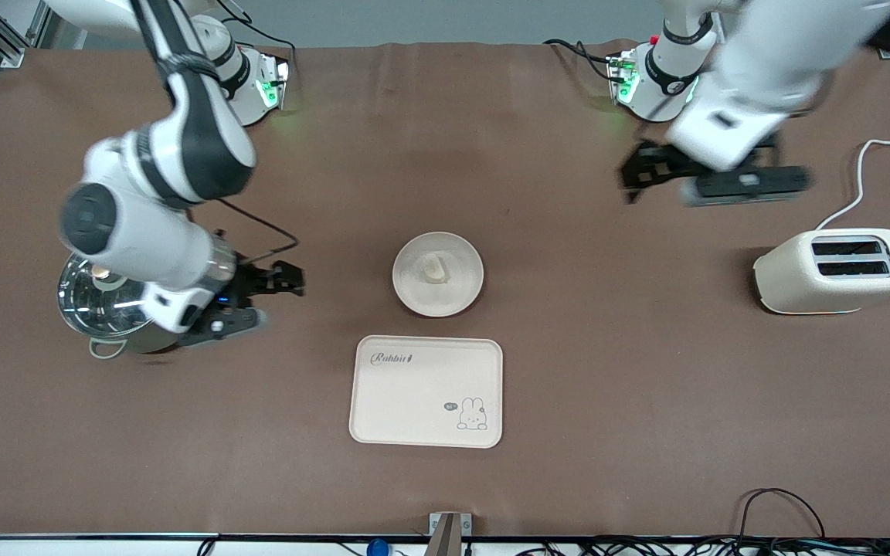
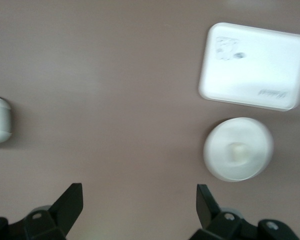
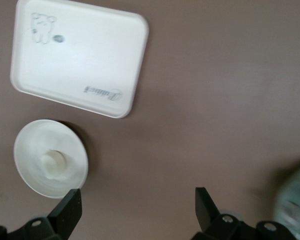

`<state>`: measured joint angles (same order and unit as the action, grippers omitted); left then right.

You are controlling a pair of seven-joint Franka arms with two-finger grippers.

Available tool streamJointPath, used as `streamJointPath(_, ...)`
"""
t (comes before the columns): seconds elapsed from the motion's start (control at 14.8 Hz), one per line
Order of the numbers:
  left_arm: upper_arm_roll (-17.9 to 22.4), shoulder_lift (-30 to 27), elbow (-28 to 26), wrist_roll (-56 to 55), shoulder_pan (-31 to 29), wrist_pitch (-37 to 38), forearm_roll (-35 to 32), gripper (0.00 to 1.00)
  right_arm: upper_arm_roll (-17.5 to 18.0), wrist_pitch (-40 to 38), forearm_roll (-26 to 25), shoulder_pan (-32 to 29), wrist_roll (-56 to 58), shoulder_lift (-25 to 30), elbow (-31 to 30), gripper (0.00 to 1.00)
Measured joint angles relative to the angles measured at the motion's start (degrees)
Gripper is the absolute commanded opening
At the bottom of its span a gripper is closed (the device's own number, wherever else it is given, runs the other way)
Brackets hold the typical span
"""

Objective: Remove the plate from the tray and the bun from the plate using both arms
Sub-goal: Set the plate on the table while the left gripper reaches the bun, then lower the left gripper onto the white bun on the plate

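The round cream plate (image 1: 438, 274) sits mid-table with the small pale bun (image 1: 435, 268) on it. It also shows in the left wrist view (image 2: 238, 149) and the right wrist view (image 3: 51, 158), the bun (image 3: 54, 164) at its centre. My right gripper (image 1: 284, 279) is open and empty over the bare table, between the pot and the plate. My left gripper (image 1: 642, 171) is open and empty over the table near the left arm's base, up in the air. Both grippers stand apart from the plate.
The rectangular cream rabbit tray (image 1: 426, 391) lies nearer the front camera than the plate. A glass-lidded steel pot (image 1: 101, 305) stands at the right arm's end, under that arm. A cream toaster (image 1: 837, 271) with its white cord stands at the left arm's end.
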<state>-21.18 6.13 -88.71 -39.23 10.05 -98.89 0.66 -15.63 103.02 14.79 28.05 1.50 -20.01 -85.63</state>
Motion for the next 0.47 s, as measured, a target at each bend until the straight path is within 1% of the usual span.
streamJointPath(0.07,-1.7,3.2,-0.1,-6.6,2.2,-3.3,-0.3,1.00,-1.9,-3.1,-1.0,0.0,-0.1,0.2,2.2,1.00)
streamJointPath(0.13,-2.3,6.6,0.0,-12.0,4.7,-6.6,-1.2,1.00,-3.7,-5.3,-1.8,0.0,-0.1,0.5,3.8,1.00)
streamJointPath(0.2,-2.4,10.0,0.3,-16.2,7.1,-9.9,-2.6,1.00,-5.3,-6.4,-2.4,0.0,-0.1,1.0,4.8,1.00)
streamJointPath(0.34,-2.3,17.3,1.0,-23.4,11.4,-16.7,-7.4,1.00,-8.4,-7.8,-4.2,-0.1,-0.1,3.0,5.8,1.00)
streamJointPath(0.47,-2.3,24.6,1.8,-29.2,15.0,-22.0,-12.2,1.00,-10.7,-9.9,-6.0,-0.2,-0.1,5.5,6.0,1.00)
